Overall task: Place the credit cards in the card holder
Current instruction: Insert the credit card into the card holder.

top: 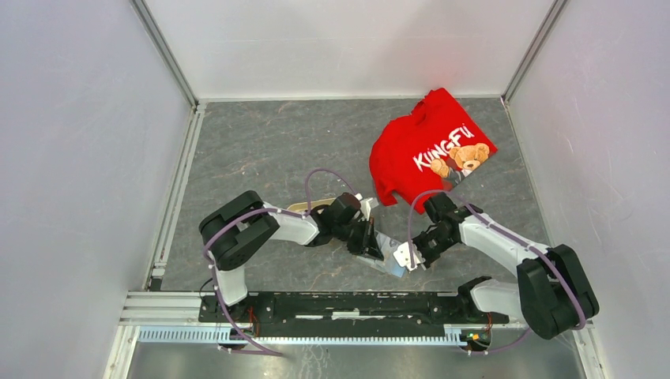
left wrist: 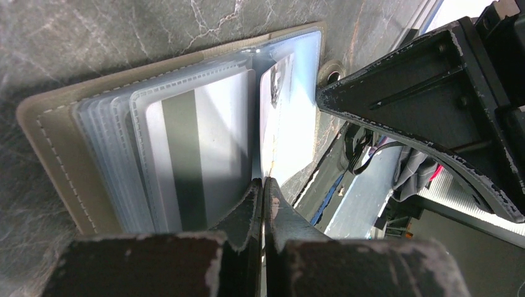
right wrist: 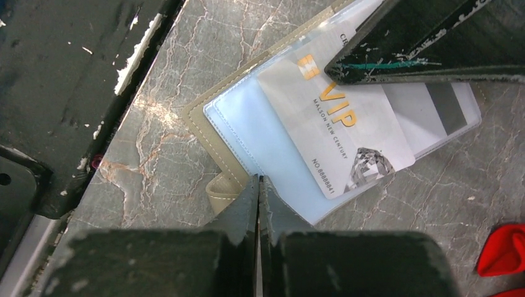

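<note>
The card holder (top: 385,254) lies open on the grey table between both arms, its beige cover (left wrist: 49,142) and clear sleeves showing. A pale credit card with a dark stripe (left wrist: 186,154) sits in one sleeve. A pale "VIP" credit card (right wrist: 337,133) lies partly in another sleeve, beside the striped card (right wrist: 442,105). My left gripper (left wrist: 264,182) is shut on the edge of the VIP card. My right gripper (right wrist: 259,179) is shut on the near edge of the sleeve under the VIP card, next to the holder's beige strap (right wrist: 220,195).
A red shirt (top: 430,146) with a bear print lies at the back right, its edge near my right gripper (right wrist: 501,257). A beige tray (top: 304,207) peeks from behind the left arm. The arms' mounting rail (top: 316,304) runs along the near edge.
</note>
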`<move>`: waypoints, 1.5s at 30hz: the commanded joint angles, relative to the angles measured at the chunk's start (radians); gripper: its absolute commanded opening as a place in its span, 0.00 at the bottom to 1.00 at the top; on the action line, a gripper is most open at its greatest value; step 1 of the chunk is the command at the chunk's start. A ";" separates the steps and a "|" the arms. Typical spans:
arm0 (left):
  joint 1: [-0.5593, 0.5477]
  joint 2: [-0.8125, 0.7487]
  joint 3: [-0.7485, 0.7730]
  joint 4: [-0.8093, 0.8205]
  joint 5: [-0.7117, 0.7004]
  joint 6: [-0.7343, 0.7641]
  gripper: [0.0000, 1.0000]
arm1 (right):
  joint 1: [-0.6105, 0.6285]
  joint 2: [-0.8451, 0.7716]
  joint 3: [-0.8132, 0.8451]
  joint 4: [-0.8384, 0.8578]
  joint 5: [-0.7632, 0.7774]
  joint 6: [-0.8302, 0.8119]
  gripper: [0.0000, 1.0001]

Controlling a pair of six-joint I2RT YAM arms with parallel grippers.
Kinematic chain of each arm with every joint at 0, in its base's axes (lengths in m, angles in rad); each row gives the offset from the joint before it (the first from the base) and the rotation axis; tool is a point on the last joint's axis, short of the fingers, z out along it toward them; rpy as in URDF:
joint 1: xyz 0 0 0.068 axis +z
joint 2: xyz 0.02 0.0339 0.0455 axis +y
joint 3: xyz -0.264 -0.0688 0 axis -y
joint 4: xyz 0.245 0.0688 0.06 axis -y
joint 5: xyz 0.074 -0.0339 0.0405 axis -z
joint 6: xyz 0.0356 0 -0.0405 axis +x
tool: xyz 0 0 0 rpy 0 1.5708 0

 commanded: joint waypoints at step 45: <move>-0.080 0.018 0.161 -0.174 -0.066 0.064 0.44 | 0.035 0.064 -0.009 0.039 0.095 -0.022 0.00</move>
